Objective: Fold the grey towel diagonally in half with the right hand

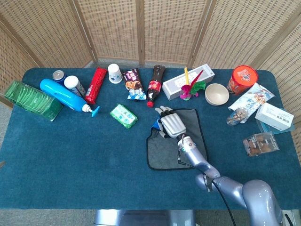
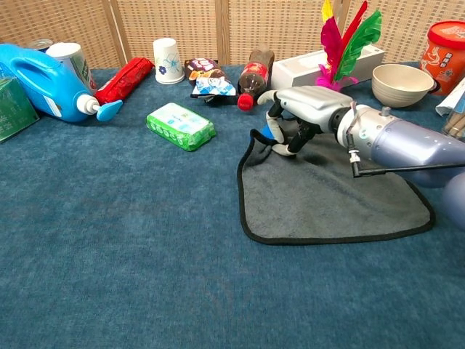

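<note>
The grey towel point(image 1: 173, 151) point(image 2: 327, 196), edged in black, lies flat on the blue table right of centre. My right hand point(image 1: 171, 123) point(image 2: 304, 107) is over its far left corner, fingers curled down. They pinch that corner, which stands slightly raised off the table in the chest view. A small blue object point(image 1: 154, 124) shows just beside the corner under the fingers. The silver right forearm point(image 1: 195, 154) crosses the towel from the near right. My left hand is in neither view.
A green wipes pack point(image 1: 123, 116) point(image 2: 181, 125) lies left of the towel. Behind it are a cola bottle point(image 1: 154, 85), a white box point(image 1: 188, 81), a feather shuttlecock point(image 2: 349, 36) and a bowl point(image 1: 217, 94). Packets lie at the right.
</note>
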Robot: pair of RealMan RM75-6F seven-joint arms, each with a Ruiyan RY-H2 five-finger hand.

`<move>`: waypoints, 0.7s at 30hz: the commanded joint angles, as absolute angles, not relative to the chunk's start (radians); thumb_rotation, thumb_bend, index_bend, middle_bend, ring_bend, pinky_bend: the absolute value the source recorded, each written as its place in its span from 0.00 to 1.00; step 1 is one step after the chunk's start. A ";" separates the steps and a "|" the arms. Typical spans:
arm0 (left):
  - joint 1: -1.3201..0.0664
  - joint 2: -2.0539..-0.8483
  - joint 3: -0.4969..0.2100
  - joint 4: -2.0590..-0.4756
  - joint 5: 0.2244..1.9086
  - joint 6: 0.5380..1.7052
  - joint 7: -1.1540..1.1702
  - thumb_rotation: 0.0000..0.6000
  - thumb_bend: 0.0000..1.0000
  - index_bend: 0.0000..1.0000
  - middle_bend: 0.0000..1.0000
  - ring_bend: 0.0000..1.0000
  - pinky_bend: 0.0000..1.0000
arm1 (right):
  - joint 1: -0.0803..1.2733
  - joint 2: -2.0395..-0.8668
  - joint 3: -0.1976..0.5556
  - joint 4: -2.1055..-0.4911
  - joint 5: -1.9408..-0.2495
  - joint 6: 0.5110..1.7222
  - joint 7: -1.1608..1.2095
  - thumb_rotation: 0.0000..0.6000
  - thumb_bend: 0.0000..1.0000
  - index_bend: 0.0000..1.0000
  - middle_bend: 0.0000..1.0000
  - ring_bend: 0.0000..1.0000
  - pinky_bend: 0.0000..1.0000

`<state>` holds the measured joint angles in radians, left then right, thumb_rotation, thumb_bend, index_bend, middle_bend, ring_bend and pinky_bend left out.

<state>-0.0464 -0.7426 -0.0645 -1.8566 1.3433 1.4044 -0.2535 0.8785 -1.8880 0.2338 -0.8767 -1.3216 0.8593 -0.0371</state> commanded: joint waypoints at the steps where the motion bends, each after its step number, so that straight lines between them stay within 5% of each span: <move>1: -0.045 -0.743 -0.064 -1.856 1.345 1.406 -0.255 1.00 0.19 0.00 0.00 0.00 0.00 | 0.865 -1.876 0.222 -0.893 -1.331 0.880 -0.044 1.00 0.37 0.69 0.13 0.00 0.17; 21: -0.048 -0.743 -0.060 -1.867 1.359 1.402 -0.243 1.00 0.19 0.00 0.00 0.00 0.00 | 0.734 -1.672 0.159 -1.234 -1.362 1.037 -0.187 1.00 0.39 0.71 0.13 0.00 0.17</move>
<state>-0.0479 -0.7435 -0.0599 -1.8668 1.3589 1.4018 -0.2430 0.7486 -1.6898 0.1680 -1.2103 -1.3608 1.0239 -0.1719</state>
